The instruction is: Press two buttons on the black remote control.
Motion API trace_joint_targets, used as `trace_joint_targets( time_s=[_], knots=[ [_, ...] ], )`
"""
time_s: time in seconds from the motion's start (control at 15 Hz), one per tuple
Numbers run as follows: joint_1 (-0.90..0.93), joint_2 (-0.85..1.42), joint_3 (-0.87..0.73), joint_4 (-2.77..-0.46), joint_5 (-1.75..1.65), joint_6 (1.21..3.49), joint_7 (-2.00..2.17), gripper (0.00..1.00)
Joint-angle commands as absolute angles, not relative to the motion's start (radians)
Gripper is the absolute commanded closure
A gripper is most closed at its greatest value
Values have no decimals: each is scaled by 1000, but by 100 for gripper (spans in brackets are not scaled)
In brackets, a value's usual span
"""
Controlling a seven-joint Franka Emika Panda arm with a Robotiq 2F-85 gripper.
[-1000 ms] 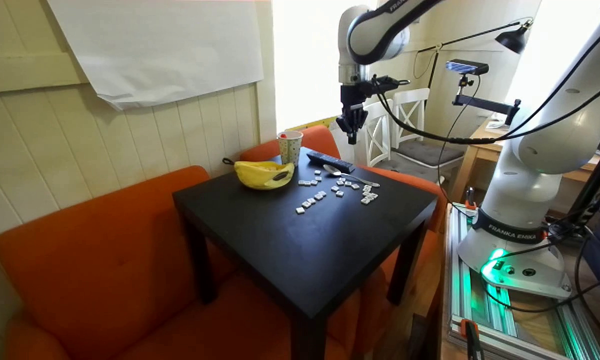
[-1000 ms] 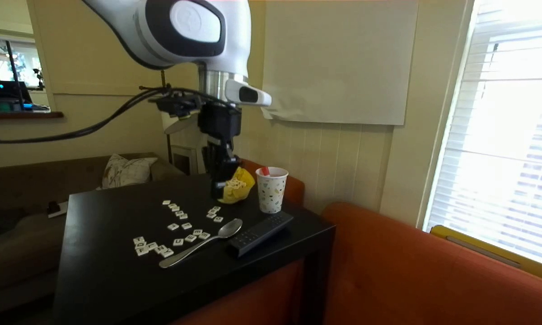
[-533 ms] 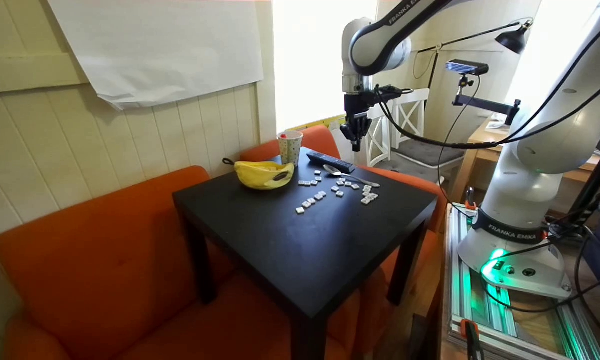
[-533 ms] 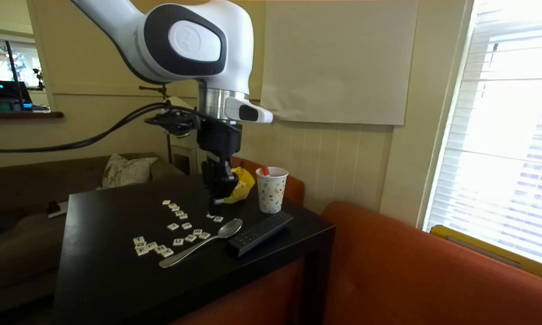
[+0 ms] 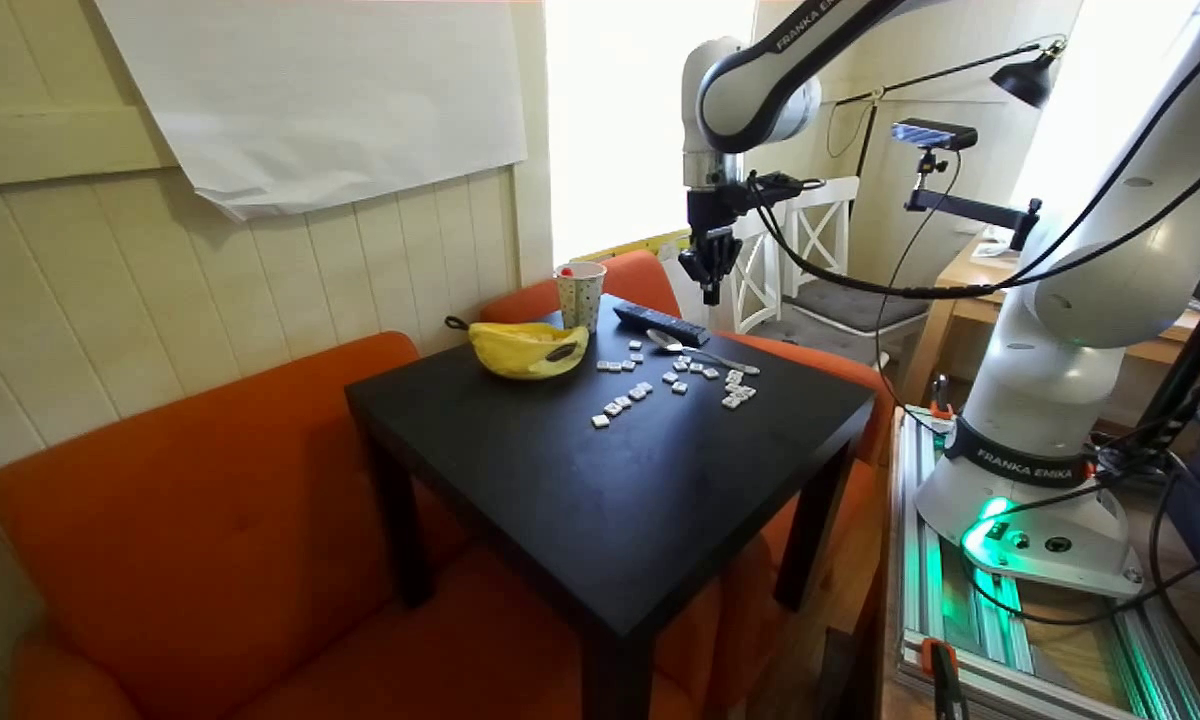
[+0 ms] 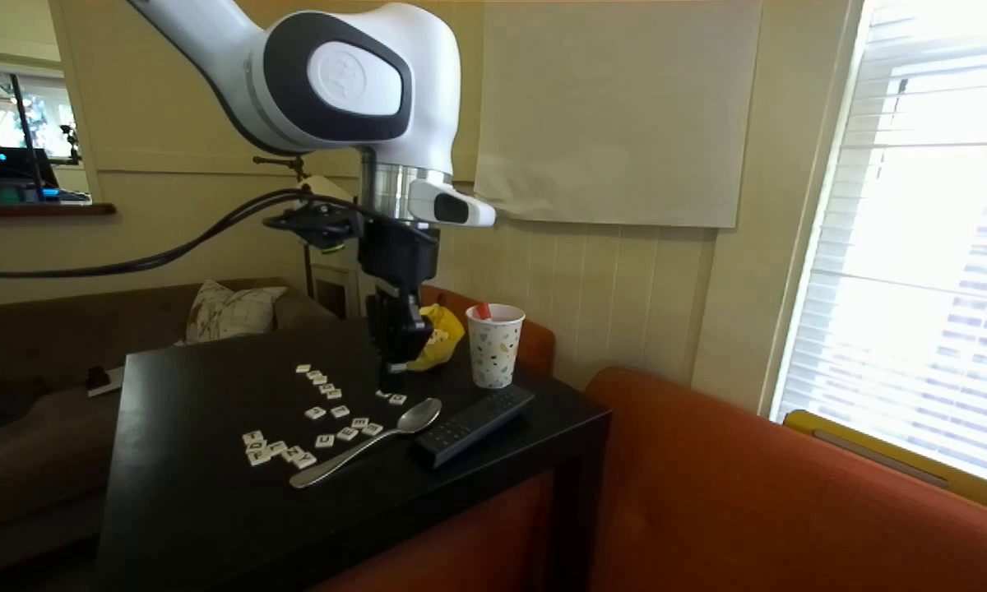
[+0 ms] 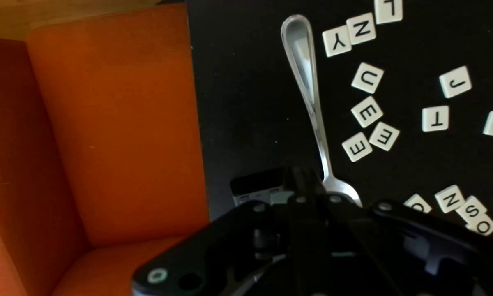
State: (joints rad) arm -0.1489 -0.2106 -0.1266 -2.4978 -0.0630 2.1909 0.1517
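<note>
The pincer point(image 7: 302, 181) is clenched as far as I can make out, pointing straight down in the air, with a gap between it and the black table point(image 5: 560, 470). Seen from the wrist, it covers most of the black remote control point(image 6: 477, 426) and part of the head of a metal spoon point(image 7: 307, 78). The remote control lies flat near the table's edge, buttons point(image 6: 461, 430) facing up, and the spoon slants just beside it; whether the two touch I can't tell. On the spoon's other side lie scattered white letter tiles point(image 7: 367, 112), some touching, some apart; I can read Y, N, U, three Es, a J and a T among them.

Close to one end of the remote control, a speckled paper cup point(image 6: 495, 349) stands upright with something red point(image 6: 483, 312) poking out of the top. Next along sits a yellow banana-shaped container point(image 5: 527, 352), partly hidden behind the pincer in an exterior view.

Farther out, orange seating point(image 5: 210, 540) wraps around the table, and a big white sheet point(image 6: 617, 115) hangs on the cream panelled wall point(image 5: 380, 280). Bright daylight comes through slatted blinds point(image 6: 896, 271). The arm point(image 6: 349, 82) reaches over the table from its base point(image 5: 1040, 530), lit green on one side, and beyond are white chairs point(image 5: 840, 192) and a black lamp point(image 5: 1026, 80).
</note>
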Motion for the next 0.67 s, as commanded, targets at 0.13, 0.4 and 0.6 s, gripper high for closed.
trace_joint_targets(
  time_s=[0.13,0.4,0.6],
  knots=[
    [-151,-162,-124,-2490,-58,2229,157,100],
    [-154,-129,-132,-2483,-58,2240,135,100],
    [-154,-107,-136,-2478,-59,2252,130,100]
  ],
)
